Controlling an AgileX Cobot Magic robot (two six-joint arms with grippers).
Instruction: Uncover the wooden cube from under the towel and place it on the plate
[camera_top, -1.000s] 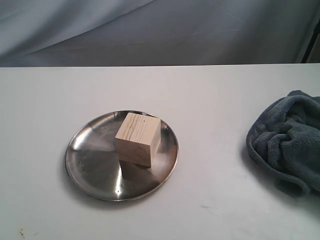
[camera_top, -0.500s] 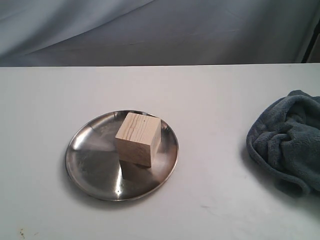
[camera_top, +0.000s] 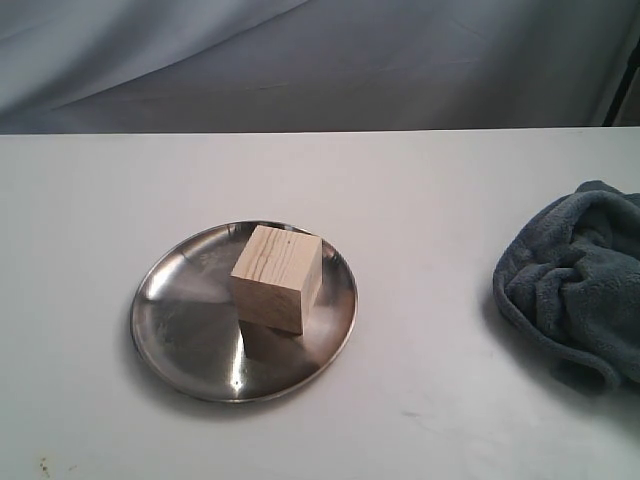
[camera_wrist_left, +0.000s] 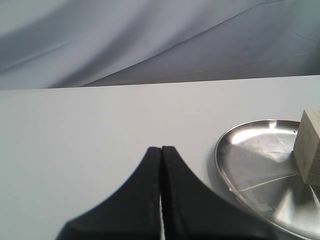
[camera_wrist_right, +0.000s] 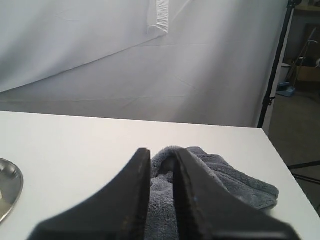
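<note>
The wooden cube (camera_top: 277, 277) sits uncovered on the steel plate (camera_top: 165, 325), toward its back right. The grey-blue towel (camera_top: 580, 285) lies crumpled at the table's right edge, well away from the plate. Neither gripper shows in the exterior view. In the left wrist view my left gripper (camera_wrist_left: 161, 148) is shut with nothing in it, hanging over bare table beside the plate (camera_wrist_left: 250, 155) and cube (camera_wrist_left: 309, 147). In the right wrist view my right gripper (camera_wrist_right: 161, 152) stands open by a narrow gap, the towel (camera_wrist_right: 230, 175) lying beyond and showing through it. A sliver of the plate (camera_wrist_right: 10, 185) shows at the edge.
A white table (camera_top: 430, 200) carries everything, with a grey cloth backdrop (camera_top: 320, 60) behind its far edge. A black stand pole (camera_wrist_right: 277, 65) rises past the table's end in the right wrist view, beyond the towel.
</note>
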